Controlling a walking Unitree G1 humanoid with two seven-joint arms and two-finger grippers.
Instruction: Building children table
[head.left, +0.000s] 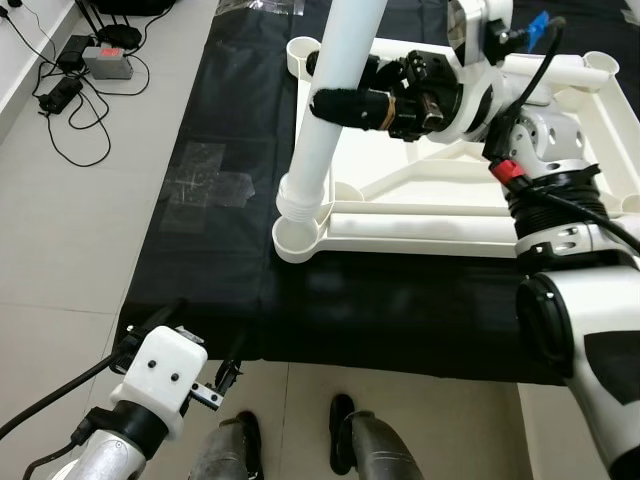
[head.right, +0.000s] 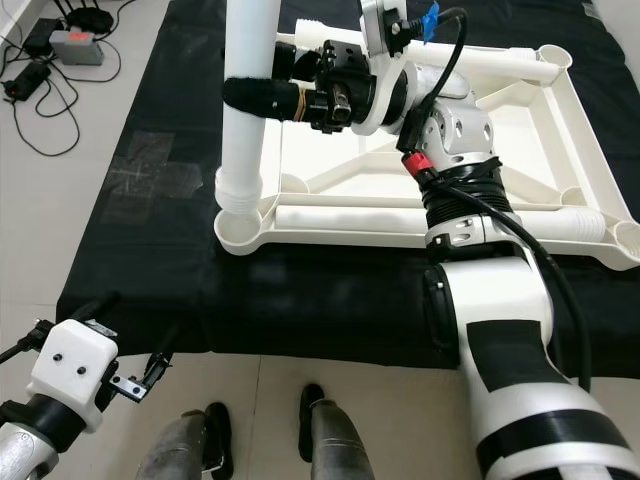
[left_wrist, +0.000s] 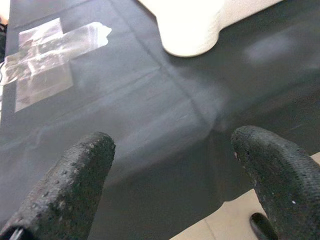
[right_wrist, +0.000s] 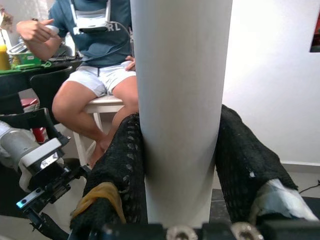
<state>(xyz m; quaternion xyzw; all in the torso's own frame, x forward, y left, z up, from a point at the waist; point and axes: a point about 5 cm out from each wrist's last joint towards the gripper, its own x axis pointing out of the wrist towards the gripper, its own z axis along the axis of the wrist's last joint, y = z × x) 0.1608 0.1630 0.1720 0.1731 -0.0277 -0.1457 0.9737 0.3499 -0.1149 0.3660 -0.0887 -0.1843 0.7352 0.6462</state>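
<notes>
The right gripper, clamped on the upright white plastic table leg cut off above, stands it in the white tabletop frame's near-left corner socket, while the left gripper hangs open.

Your right arm reaches forward and across to the left, wrist turned sideways | right gripper has both black fingers pressed against opposite sides of the white table leg | your left arm hangs low near your body | left gripper fingers spread apart, holding nothing
</notes>
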